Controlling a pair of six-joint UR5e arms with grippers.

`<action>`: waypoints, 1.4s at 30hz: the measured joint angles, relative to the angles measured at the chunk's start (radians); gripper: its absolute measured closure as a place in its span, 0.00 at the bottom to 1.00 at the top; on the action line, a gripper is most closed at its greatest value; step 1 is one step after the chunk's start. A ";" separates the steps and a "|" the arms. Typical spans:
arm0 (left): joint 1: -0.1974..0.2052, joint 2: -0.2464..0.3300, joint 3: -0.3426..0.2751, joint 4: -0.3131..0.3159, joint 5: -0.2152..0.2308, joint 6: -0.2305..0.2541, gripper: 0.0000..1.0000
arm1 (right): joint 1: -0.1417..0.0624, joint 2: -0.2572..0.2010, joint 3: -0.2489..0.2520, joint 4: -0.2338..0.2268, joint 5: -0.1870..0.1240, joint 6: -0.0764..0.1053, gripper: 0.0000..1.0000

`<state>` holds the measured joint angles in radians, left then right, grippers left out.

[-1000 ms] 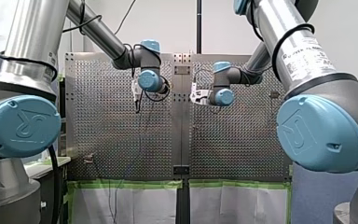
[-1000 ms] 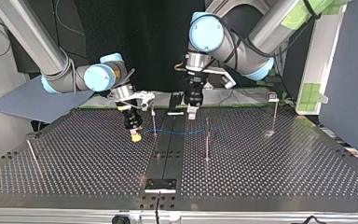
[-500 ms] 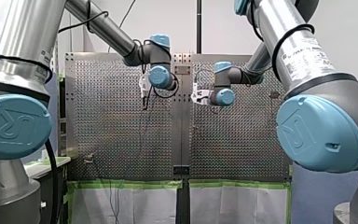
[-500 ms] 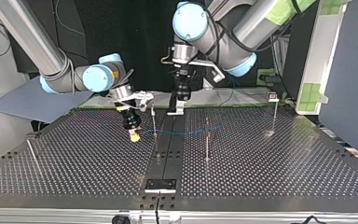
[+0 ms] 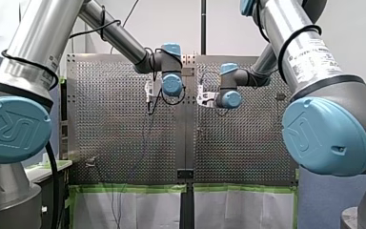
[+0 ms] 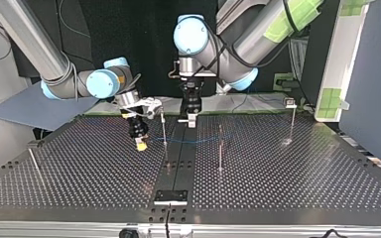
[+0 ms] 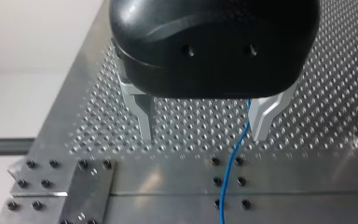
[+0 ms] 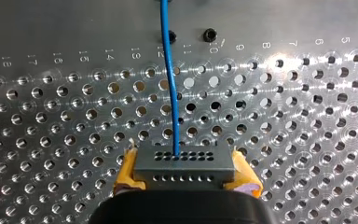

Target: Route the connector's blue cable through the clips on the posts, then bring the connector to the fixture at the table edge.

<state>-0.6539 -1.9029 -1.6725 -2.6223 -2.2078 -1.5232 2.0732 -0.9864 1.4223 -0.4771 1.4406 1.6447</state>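
Note:
In the right wrist view a grey connector (image 8: pixel 184 164) sits between the yellow pads (image 8: pixel 129 169) of my right gripper (image 8: pixel 185 179), which is shut on it. The blue cable (image 8: pixel 169 79) leaves the connector and runs ahead over the perforated plate. In the top view my right gripper (image 6: pixel 140 143) hangs low at the left of a thin post (image 6: pixel 163 127), and the cable (image 6: pixel 203 140) stretches rightward past it. My left gripper (image 7: pixel 203 138) is open over the centre rail. The cable (image 7: pixel 233 163) passes just inside one metal finger (image 7: pixel 262 119), untouched.
More thin posts stand at the top view's middle (image 6: pixel 221 148), right (image 6: pixel 292 124) and far left (image 6: pixel 32 158). A small fixture plate (image 6: pixel 170 196) sits on the centre rail at the near table edge. A bolted bracket (image 7: pixel 63 179) lies beside my left gripper.
My left arm has swung toward the top view's left, from beside the middle post to over the centre rail. My right gripper has barely moved and keeps the connector.

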 joint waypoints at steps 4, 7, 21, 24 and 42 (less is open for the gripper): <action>0.007 -0.028 0.022 0.001 -0.034 0.005 0.00 | 0.000 0.000 0.000 -0.001 0.000 0.000 1.00; 0.015 -0.035 0.030 0.002 -0.059 0.009 0.00 | 0.000 0.001 0.000 -0.001 0.000 0.000 1.00; 0.029 -0.115 0.108 0.000 -0.072 0.011 0.00 | 0.006 0.001 0.000 0.006 0.000 -0.002 1.00; 0.030 -0.125 0.134 -0.012 -0.066 0.013 0.00 | 0.007 0.001 0.000 0.007 0.000 -0.002 1.00; 0.061 -0.154 0.204 -0.063 -0.075 0.048 0.00 | 0.006 0.001 0.000 0.011 0.000 -0.002 1.00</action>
<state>-0.5926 -2.0571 -1.4681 -2.6856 -2.2826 -1.4756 2.0795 -0.9857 1.4223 -0.4660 1.4406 1.6431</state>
